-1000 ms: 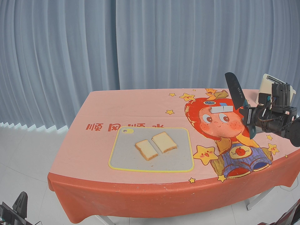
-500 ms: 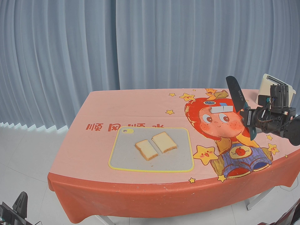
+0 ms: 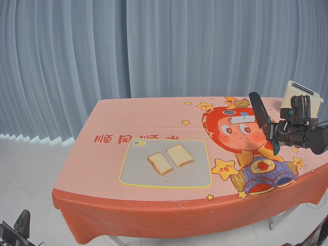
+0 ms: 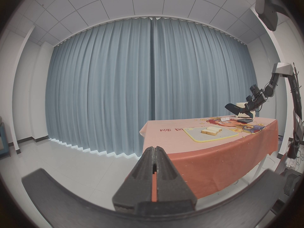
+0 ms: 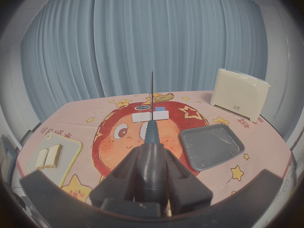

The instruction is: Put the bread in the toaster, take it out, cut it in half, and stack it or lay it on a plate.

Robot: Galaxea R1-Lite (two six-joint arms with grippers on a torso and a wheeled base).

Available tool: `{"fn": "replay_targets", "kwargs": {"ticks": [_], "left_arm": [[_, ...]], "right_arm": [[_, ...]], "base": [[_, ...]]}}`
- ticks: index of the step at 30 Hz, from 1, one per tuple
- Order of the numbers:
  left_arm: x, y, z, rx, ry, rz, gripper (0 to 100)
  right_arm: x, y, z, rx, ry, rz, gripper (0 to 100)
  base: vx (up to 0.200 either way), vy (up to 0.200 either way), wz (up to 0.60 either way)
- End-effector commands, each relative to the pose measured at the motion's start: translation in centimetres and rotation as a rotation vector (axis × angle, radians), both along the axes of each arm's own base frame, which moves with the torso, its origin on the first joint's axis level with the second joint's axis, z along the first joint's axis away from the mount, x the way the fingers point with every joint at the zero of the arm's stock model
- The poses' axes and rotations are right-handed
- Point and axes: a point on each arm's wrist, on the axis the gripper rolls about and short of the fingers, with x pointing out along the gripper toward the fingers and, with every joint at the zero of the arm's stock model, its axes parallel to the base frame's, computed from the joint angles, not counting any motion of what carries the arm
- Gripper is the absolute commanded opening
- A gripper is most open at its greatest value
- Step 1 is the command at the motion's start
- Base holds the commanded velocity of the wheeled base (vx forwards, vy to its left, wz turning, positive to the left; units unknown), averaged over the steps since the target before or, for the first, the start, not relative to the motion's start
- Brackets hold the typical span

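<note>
Two bread halves (image 3: 160, 163) (image 3: 179, 155) lie side by side on the grey, yellow-rimmed cutting board (image 3: 136, 175) near the table's front. They also show far off as bread halves (image 5: 42, 158) (image 5: 53, 155). My right gripper (image 3: 273, 133) hangs above the table's right side, shut on the teal handle of a dark knife (image 3: 258, 110) whose blade points up and to the left. In the right wrist view the knife (image 5: 152, 92) is edge-on in the right gripper (image 5: 152, 152). The cream toaster (image 3: 300, 94) stands at the far right. My left gripper (image 4: 154, 168) is shut and empty, low beside the table's left.
A dark grey plate (image 5: 211, 146) lies on the cloth in front of the toaster (image 5: 239, 92). A small white block (image 3: 242, 119) sits on the printed figure's forehead. The orange cloth hangs over the table's front edge (image 3: 171, 202). Curtains close off the back.
My right gripper has sunk a little and drifted right toward the toaster, carrying the knife with it. The bread, the board and the left arm have stayed put.
</note>
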Motion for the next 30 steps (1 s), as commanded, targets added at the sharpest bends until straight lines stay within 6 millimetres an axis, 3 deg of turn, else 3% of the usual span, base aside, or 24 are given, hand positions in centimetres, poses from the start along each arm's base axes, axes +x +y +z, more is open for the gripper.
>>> {"fn": "replay_targets", "kwargs": {"ticks": [1,15,30], "left_arm": [[0.0,0.0,-0.5,0.0,0.001,0.0,0],[0.0,0.0,-0.5,0.0,0.001,0.0,0],[0.0,0.0,-0.5,0.0,0.001,0.0,0]], "right_arm": [[0.3,-0.2,-0.2,0.013,0.02,0.014,0],[0.8,-1.2,0.9,0.039,0.061,0.053,0],[1.1,-1.0,-1.3,-0.001,0.133,0.065,0]], "base": [[0.0,0.0,0.0],[0.0,0.0,0.0],[0.0,0.0,0.0]]}}
